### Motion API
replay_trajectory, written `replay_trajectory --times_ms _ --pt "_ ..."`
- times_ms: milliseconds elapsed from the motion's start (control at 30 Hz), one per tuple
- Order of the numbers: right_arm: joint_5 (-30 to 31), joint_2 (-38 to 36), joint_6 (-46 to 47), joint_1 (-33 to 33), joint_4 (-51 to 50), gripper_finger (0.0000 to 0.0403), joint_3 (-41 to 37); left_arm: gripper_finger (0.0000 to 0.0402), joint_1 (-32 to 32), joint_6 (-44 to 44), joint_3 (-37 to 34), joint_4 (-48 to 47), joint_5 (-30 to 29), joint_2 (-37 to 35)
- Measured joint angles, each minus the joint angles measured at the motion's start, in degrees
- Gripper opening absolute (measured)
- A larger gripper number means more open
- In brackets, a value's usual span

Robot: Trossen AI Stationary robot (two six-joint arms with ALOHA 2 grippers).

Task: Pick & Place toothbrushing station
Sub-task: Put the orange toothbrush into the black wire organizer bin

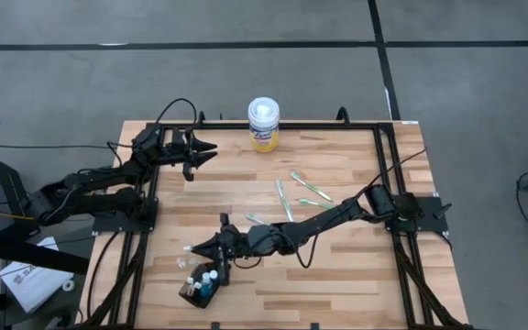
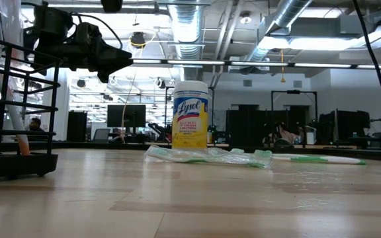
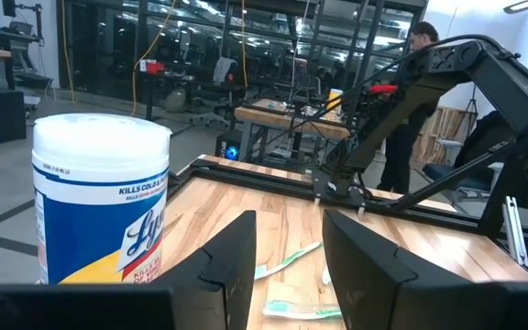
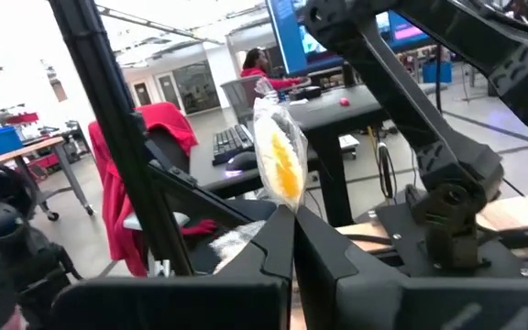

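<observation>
Toothbrushing station (image 1: 202, 288): a small black slotted holder near the desk's front edge, on the left arm's side, well apart from the Lysol wipes canister (image 1: 263, 125) at the far edge; small white and blue items stand in its slots.
Right tool (image 1: 193, 248): reaches across the desk and hangs just beyond the station, on the canister side of it, fingers pinched shut on a wrapped item.
Wrapped item (image 4: 278, 163): clear crinkled plastic with a yellow-orange core, standing up from the closed fingertips in the right wrist view; what it is cannot be told.
Step in hand: by my judgement, carrying the wrapped item to a slot of the station.
How to do it well: keep the grip firm, since thin wrapping may slip; bring the item down upright over a free slot and clear of the items already standing there; release only once the slot carries it, or it may tip out.
Left tool (image 1: 202, 149): waits in the air near the canister, fingers parted and empty.
Wrapped toothbrushes (image 1: 312, 189): several green-and-white ones lie scattered between canister and station, nearer the desk's middle, likely next to be fetched.
Desk (image 1: 356, 275): light wooden top in a black frame.
</observation>
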Motion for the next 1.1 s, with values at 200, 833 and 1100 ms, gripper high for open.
replay_trajectory --times_ms 200,833,1100 --pt "-0.07 -0.74 -0.65 0.07 -0.23 0.0 -0.04 0.0123 0.0 -0.07 0.0 -0.04 -0.02 0.0" --pt "-0.42 -0.93 -1.93 0.27 -4.9 0.0 -0.04 0.0123 0.0 0.29 0.0 -0.07 -0.04 0.0" --pt "-1.86 -0.92 -3.62 -1.86 -4.73 0.0 -0.04 0.0123 0.0 0.52 0.0 -0.05 -0.02 0.0"
